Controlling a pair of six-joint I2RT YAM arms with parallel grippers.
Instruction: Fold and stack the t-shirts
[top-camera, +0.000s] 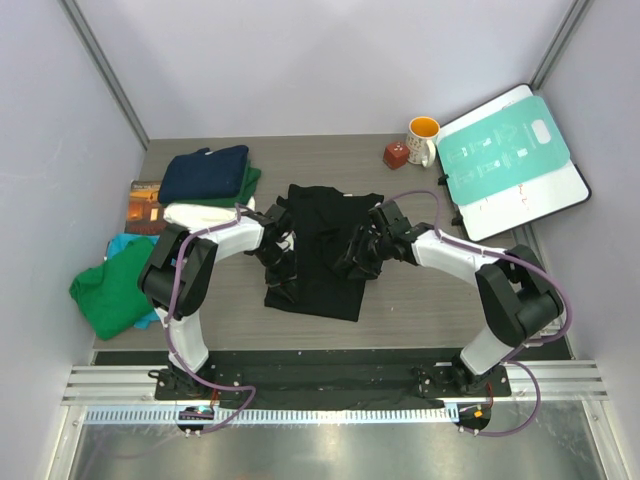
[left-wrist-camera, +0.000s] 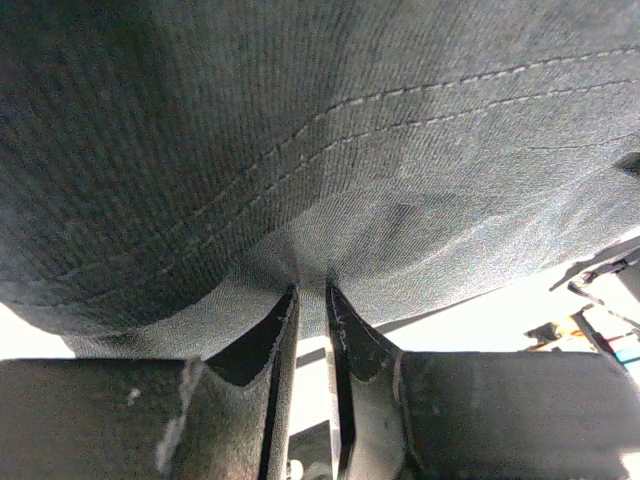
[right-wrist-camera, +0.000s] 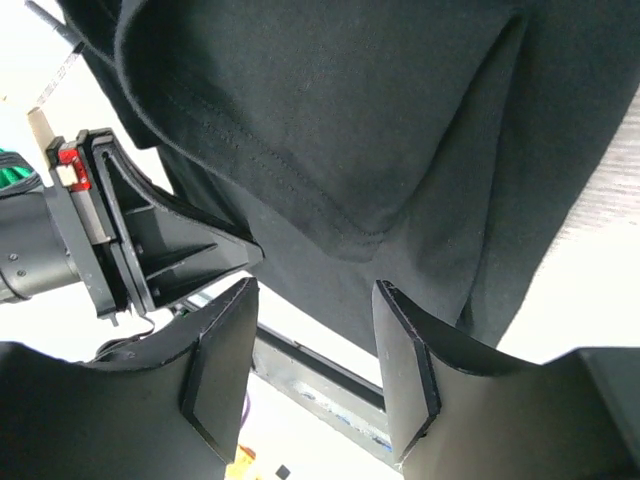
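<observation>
Left pincer (left-wrist-camera: 312, 292) is slightly open over the black t-shirt (top-camera: 325, 215), with the cloth lying beneath its fingertips. Right pincer (right-wrist-camera: 315, 288) is standing released, jaws apart, just off the shirt's hemmed right edge and gripping nothing. The black t-shirt is lying mid counter (top-camera: 430, 300) between both arms. At far left, a folded navy t-shirt (top-camera: 205, 172) is sitting on a folded green one (top-camera: 250, 185). A crumpled green t-shirt (top-camera: 115, 290) is lying over a teal t-shirt (top-camera: 125, 243) at near left. A mug (top-camera: 424, 138) and a teal-and-white board (top-camera: 510, 160) are sitting far right.
</observation>
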